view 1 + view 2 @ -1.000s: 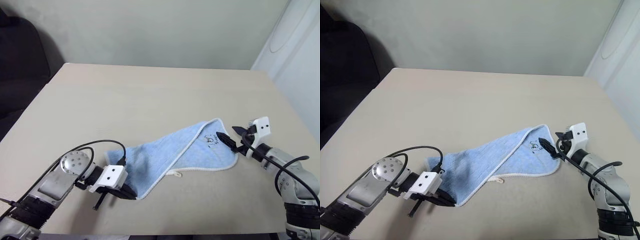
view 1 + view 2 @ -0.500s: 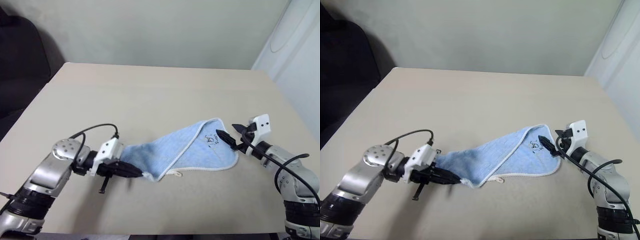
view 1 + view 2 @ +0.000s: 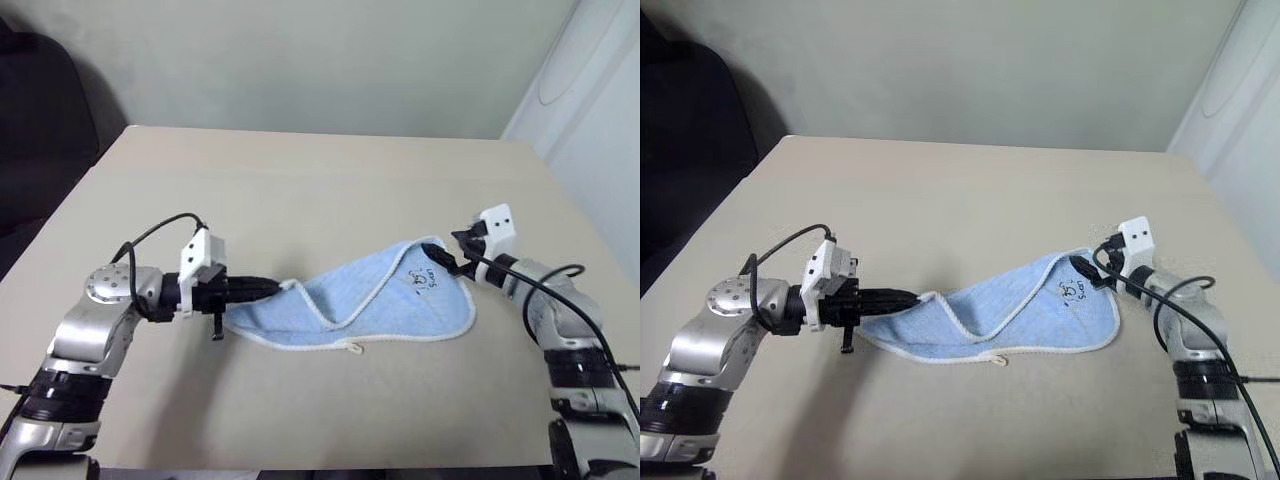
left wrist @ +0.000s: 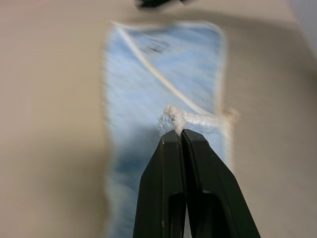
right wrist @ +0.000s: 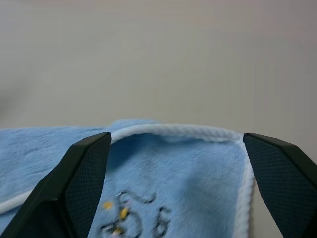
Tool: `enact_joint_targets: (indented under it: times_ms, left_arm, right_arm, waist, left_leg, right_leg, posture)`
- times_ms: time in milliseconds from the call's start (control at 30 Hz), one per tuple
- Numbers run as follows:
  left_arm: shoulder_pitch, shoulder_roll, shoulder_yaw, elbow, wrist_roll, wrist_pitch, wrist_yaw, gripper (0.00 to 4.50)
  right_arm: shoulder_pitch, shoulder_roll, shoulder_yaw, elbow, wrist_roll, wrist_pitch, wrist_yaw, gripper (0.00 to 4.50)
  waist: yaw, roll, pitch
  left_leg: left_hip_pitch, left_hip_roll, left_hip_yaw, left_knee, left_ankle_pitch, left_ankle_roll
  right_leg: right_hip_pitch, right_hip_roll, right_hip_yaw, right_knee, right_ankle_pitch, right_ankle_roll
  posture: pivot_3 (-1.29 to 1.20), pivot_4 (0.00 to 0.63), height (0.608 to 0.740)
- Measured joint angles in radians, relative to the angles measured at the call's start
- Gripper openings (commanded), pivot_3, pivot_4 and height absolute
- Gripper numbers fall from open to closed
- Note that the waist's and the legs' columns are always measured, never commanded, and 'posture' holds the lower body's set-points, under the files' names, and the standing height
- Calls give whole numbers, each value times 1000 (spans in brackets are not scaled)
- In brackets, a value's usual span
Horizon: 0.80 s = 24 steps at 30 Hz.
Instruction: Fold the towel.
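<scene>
Since the earlier frames, the near left corner of the towel [image 3: 365, 300] has been lifted off the tabletop [image 3: 300, 190] and carried up and inward by the left hand [image 3: 268, 288], so that a raised fold is now formed where the cloth previously trailed flat toward the front edge. Over the same interval the right hand [image 3: 446, 256] has been advanced onto the far right corner of the towel, beside the dark printed emblem [image 3: 424, 279].

The left hand is clamped tight on the white stitched edging at the corner; in the left wrist view the two fingers [image 4: 173, 163] are seen pressed together with the bunched hem between their tips. The right hand is spread wide, one finger on each side of the towel corner, as the right wrist view shows; nothing is gripped by it yet.

The towel lies across the middle of the tabletop, toward the front. Its right portion rests flat, while the left portion is suspended from the held corner. The small white loop [image 3: 350, 347] lies at the front hem.

Risks from this position, as judged:
- Only a thin pinch of hem is held by the left hand. Slippage could be caused by a fast pull.
- The right corner is unsecured. If the left hand is drawn across before that corner is pinned or gripped, the whole cloth may be dragged instead of folded.
- A skewed fold may result if the lifted corner is set down off the opposite edge.
</scene>
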Motion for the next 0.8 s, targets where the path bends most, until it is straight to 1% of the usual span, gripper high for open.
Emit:
enact_joint_targets:
  times_ms: [67, 233, 467, 733, 800]
  left_arm:
    - [-12, -13, 27, 27, 0, 2, 33, 22]
    - [-31, -30, 64, 83, 2, 4, 88, 22]
    - [-41, -53, 93, 99, 1, 12, 132, 22]
    - [-41, -60, 93, 101, 2, 12, 136, 22]
    - [-41, -62, 93, 101, 3, 11, 137, 0]
  right_arm:
    - [-64, 11, 24, 119, -59, -43, -29, 4500]
    - [-123, 37, 46, 301, -126, -127, -43, 4500]
    - [-177, 53, 52, 450, -165, -217, -21, 4500]
    - [-231, 82, 50, 572, -185, -296, -18, 4500]
    - [-235, 84, 49, 590, -186, -304, -19, 4129]
  waist:
    - [1, 0, 0]
    - [7, 0, 0]
    - [7, 0, 0]
    - [8, 0, 0]
    - [8, 0, 0]
  left_leg:
    - [1, 0, 0, 0, 0, 0]
    - [0, 0, 0, -1, 0, 0]
    - [0, 0, 0, -1, 0, -1]
    - [0, 0, 0, -1, 0, -1]
    - [0, 0, 0, -1, 0, -1]
  right_leg:
    - [0, 0, 0, 0, 2, 2]
    - [0, 0, -1, -1, 4, 4]
    - [0, -1, -1, -1, 4, 3]
    - [0, -1, -1, -1, 5, 3]
    - [0, -1, -1, -1, 5, 3]
  posture:
    - [0, 150, 740]
    - [0, 150, 740]
    - [0, 150, 740]
    - [0, 150, 740]
    - [0, 150, 740]
